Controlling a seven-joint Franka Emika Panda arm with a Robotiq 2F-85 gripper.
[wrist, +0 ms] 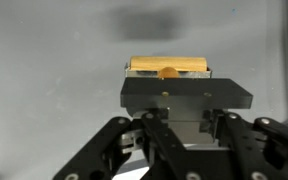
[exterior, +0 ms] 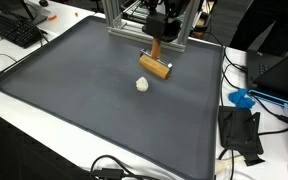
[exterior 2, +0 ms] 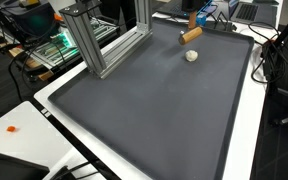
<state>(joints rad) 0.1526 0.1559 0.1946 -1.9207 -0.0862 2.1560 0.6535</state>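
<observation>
My gripper point(exterior: 157, 38) hangs over the far side of a dark grey mat point(exterior: 94, 110). It is shut on the upright handle of a wooden tool with a cylindrical head point(exterior: 155, 68). The head hangs low over the mat and seems slightly above it. A small cream lump point(exterior: 142, 85) lies on the mat just in front of the head, apart from it. In the wrist view the gripper point(wrist: 172, 120) is closed, and the wooden head point(wrist: 167, 68) shows beyond its black body. The tool point(exterior 2: 191, 34) and the lump point(exterior 2: 191, 56) also show in an exterior view.
An aluminium frame point(exterior 2: 104, 45) stands at the mat's edge beside the gripper. A keyboard point(exterior: 14, 30) and cables lie on the white table point(exterior: 24, 120). A black device point(exterior: 242, 135) and a blue object point(exterior: 242, 99) sit off the mat's side.
</observation>
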